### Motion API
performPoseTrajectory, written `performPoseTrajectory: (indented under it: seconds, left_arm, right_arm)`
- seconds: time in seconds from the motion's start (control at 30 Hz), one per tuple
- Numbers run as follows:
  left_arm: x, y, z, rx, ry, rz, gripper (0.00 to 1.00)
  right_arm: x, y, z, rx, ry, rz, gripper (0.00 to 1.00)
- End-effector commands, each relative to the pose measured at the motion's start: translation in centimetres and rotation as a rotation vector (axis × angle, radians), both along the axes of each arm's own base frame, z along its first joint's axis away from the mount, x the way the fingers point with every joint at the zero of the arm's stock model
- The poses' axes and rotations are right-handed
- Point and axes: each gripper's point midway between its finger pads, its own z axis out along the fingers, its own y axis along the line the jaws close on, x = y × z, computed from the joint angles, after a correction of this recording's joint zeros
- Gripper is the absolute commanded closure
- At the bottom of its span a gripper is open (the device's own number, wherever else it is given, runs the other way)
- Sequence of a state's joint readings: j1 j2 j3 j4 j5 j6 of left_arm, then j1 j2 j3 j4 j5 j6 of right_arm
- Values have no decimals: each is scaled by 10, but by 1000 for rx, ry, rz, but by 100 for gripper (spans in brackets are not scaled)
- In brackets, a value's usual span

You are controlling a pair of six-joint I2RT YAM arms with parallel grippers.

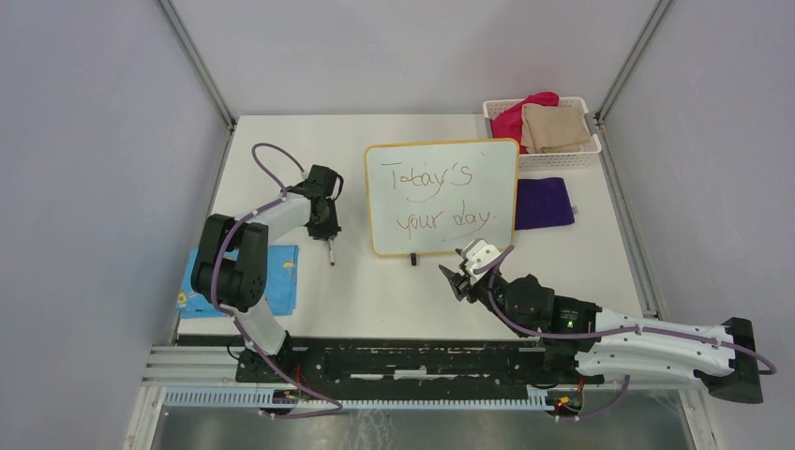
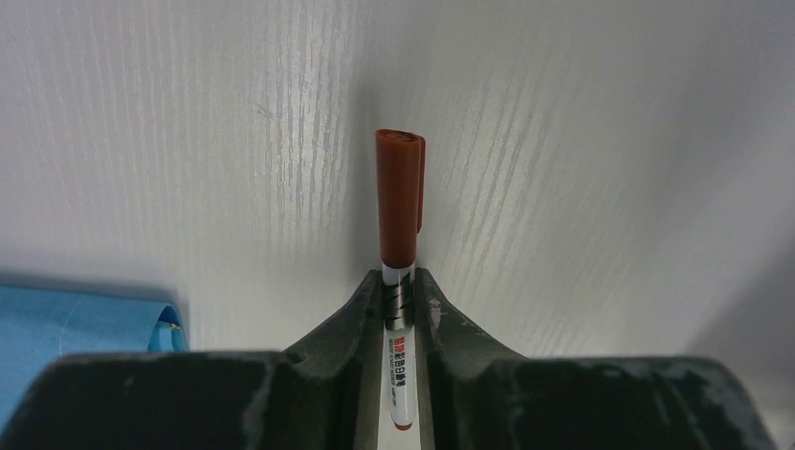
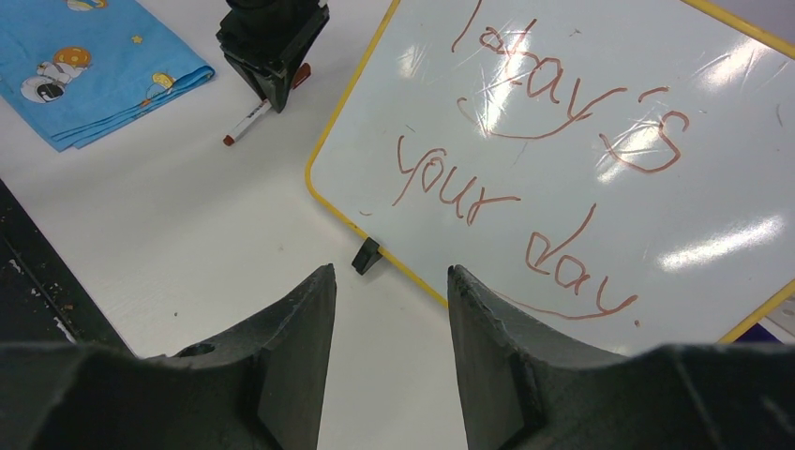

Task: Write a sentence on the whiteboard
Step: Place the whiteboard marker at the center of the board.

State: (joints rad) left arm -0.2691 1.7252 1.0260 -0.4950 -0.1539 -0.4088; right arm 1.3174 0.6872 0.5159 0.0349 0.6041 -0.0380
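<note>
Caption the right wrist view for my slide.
Open right tool faces the whiteboard bearing the sentence "Today's your day"; left tool holds marker.

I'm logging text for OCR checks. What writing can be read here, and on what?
"Today's your day": red-brown handwritten sentence on the glossy white yellow-framed whiteboard.
Printed label on the brown-capped white marker in the left end effector: too small to read.

Robot lab cell, we judge: grey panel walls [image 1: 84,187] and aluminium posts [image 1: 195,61] beyond the right claw [image 1: 457,273]; on its near side, a slotted aluminium rail [image 1: 394,361] edging the white table [image 1: 375,295].
</note>
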Motion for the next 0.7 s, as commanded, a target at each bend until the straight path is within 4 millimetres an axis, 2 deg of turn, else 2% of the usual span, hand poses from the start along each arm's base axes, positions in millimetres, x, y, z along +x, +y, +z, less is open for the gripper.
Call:
performPoseTrajectory:
  seconds: [0.0, 0.37, 0.67]
  left_arm:
    - [2, -1, -1, 20, 4, -43, 76]
    - [1, -1, 0, 27, 3, -44, 74]
    - [1, -2, -1, 30, 6, -47, 76]
  right_arm:
    - [3, -4, 24, 68, -10, -26, 47]
    - [2, -6, 23, 74, -7, -31, 47]
    - [3, -6, 22, 73, -5, -33, 47]
